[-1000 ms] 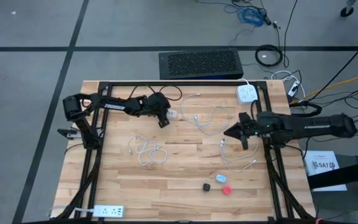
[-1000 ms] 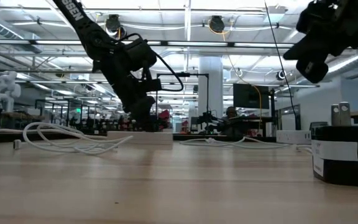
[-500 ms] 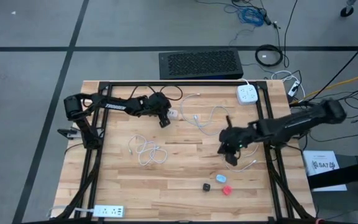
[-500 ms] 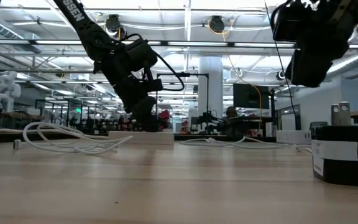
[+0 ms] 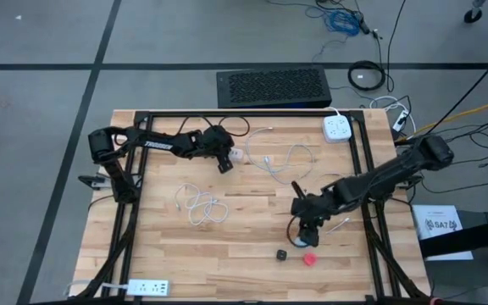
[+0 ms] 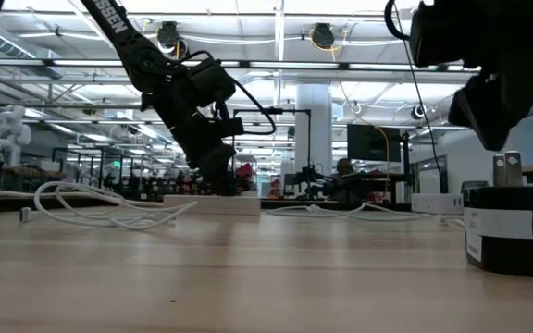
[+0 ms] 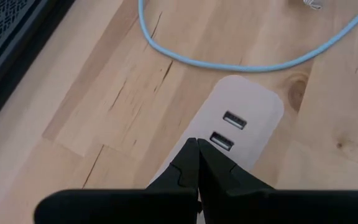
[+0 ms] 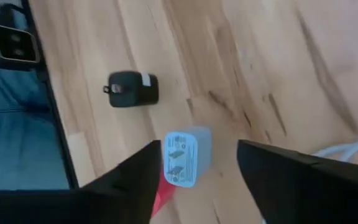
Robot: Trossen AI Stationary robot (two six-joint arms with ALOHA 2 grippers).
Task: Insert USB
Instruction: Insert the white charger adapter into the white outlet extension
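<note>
Since a second ago my right end effector (image 8: pixel 197 168) swung down, fingers apart over the pale-blue charger (image 8: pixel 187 157), seemingly untouched, left end effector (image 7: pixel 197 163) pinched together on the power strip (image 7: pixel 244 118).

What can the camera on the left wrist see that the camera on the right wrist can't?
Only the left wrist view shows the white power strip with its two USB ports, a pale blue cable curving beyond it, and the left pincer shut, its tips right at the strip.

Only the right wrist view shows the open right pincer above a light blue charger, with a black charger farther off and something red beside the blue one.

Both show the wooden table.
</note>
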